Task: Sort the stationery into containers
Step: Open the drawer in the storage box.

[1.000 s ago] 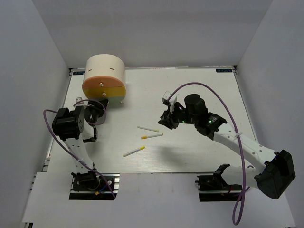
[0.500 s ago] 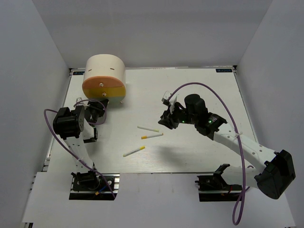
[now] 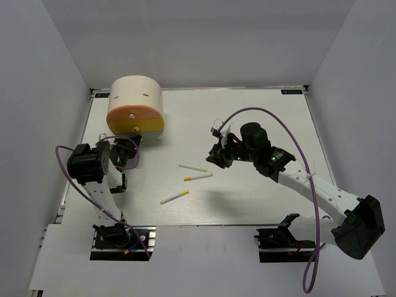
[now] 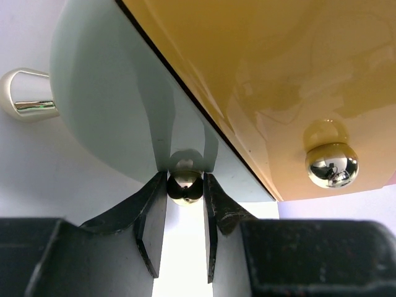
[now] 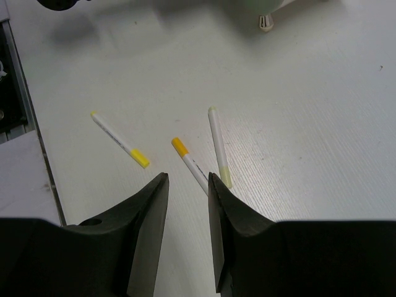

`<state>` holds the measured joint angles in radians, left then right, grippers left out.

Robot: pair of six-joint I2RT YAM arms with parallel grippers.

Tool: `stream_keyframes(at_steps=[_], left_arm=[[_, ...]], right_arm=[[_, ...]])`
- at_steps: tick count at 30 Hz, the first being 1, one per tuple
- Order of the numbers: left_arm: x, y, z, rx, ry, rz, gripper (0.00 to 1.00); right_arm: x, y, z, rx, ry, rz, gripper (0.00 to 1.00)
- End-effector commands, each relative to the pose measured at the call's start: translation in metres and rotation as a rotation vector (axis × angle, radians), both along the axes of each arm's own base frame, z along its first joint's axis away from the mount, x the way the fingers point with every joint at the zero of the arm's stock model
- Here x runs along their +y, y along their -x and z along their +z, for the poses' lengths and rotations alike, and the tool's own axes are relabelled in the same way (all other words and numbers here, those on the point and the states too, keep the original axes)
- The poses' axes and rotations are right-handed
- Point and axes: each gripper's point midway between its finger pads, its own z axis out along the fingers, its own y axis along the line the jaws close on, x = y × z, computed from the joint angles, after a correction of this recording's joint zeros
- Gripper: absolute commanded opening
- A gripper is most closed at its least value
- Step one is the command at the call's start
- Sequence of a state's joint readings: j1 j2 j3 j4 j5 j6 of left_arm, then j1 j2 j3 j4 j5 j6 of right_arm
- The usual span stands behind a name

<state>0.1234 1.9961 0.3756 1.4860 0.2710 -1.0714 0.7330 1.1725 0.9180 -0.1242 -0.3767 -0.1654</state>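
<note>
The cream drum organiser [image 3: 136, 93] with an orange-to-yellow face [image 3: 135, 120] stands at the back left. My left gripper [image 3: 128, 148] is at its lower face, shut on a small shiny drawer knob [image 4: 184, 185] on a pale panel [image 4: 117, 105]. A second knob [image 4: 331, 164] sits on the yellow face [image 4: 260, 55]. Three thin white sticks with yellow ends lie mid-table [image 3: 193, 167], [image 3: 198, 177], [image 3: 174, 197]. My right gripper [image 3: 218, 154] hovers open and empty just right of them; they show below it [image 5: 120, 139], [image 5: 190, 164], [image 5: 219, 145]. No eraser is in view.
One organiser foot [image 4: 28, 93] rests on the white table [image 3: 260, 117]; another foot [image 5: 266, 21] shows at the top of the right wrist view. Grey walls close in the table on the left, back and right.
My left gripper has drawn back slightly toward the near edge, still on the knob, and the organiser's lower face has come with it. The right arm and sticks have not moved.
</note>
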Motion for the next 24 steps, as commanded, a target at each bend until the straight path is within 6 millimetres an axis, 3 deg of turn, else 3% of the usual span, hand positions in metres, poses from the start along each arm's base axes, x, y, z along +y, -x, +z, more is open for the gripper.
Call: stream_keyframes(at_steps=[1,7,9,14,21,24], left_arm=[[-0.009,0.029,-0.005,-0.002,-0.033,-0.038,0.25],[-0.012,0.046,-0.004,0.018,-0.029,-0.048,0.22],[-0.013,0.051,-0.012,0.063,-0.023,-0.048,0.22],[-0.002,0.055,-0.014,0.125,-0.008,-0.001,0.19],[0.011,0.028,0.001,0.175,0.003,0.019,0.17],[0.012,0.026,-0.005,0.228,-0.010,0.013,0.17]], right_arm=[[0.003,0.000,0.007,-0.023,-0.018,0.008,0.38],[0.002,-0.002,0.005,-0.018,-0.015,0.008,0.38],[0.001,-0.002,0.005,-0.017,-0.017,0.004,0.38],[0.002,0.000,0.005,-0.011,-0.017,0.007,0.38],[0.002,-0.001,0.003,-0.006,-0.012,0.002,0.38],[0.001,-0.002,0.002,-0.005,-0.008,-0.003,0.38]])
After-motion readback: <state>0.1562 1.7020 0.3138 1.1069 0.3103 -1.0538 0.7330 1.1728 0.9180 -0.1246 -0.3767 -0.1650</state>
